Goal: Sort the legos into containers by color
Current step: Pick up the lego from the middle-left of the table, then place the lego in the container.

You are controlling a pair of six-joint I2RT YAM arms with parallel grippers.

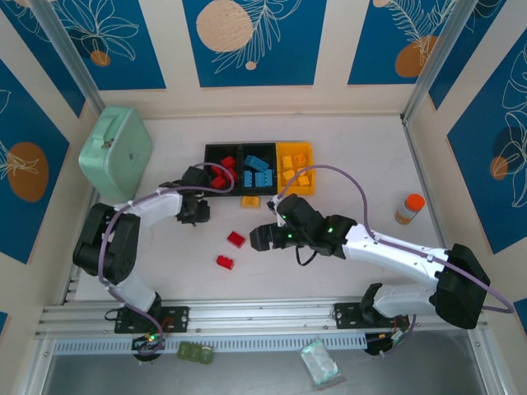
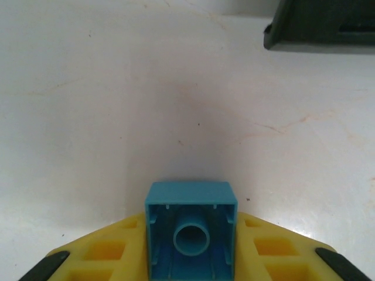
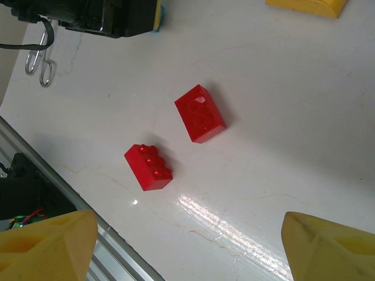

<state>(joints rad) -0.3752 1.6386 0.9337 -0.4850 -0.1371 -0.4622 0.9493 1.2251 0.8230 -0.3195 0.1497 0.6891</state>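
Top external view: three bins joined in a row sit just above the centre of the frame. The left black bin [image 1: 207,160] holds red bricks, the middle black bin [image 1: 257,148] holds blue ones, and the yellow bin [image 1: 294,146] on the right holds yellow ones. A loose yellow brick [image 1: 249,201] lies on the table [image 1: 362,156] just below the row. Two red bricks lie lower down near the centre, the upper red brick [image 1: 236,239] and the lower red brick [image 1: 224,262] close together but apart. A mint-green case [image 1: 115,152] stands at the upper left, and a bottle with an orange cap [image 1: 409,208] stands at the right.

The left claw [image 1: 196,212] hangs left of centre, just below the left black bin. The right claw [image 1: 262,237] sits near the centre, beside the upper red brick.

Left wrist view: the left claw [image 2: 191,266] is clamped on a blue brick [image 2: 191,202] at the bottom centre. The brick's hollow underside faces the camera and a yellow finger [image 2: 105,252] presses on each side. A corner of a black bin [image 2: 316,29] shows at the upper right.

Right wrist view: the right claw [image 3: 187,257] stands apart, with one yellow finger [image 3: 47,246] at the lower left, the other at the lower right, and nothing between them. Both red bricks [image 3: 200,114] [image 3: 149,167] lie on the table in mid frame, the upper one with its hollow underside up, the lower one on its side.
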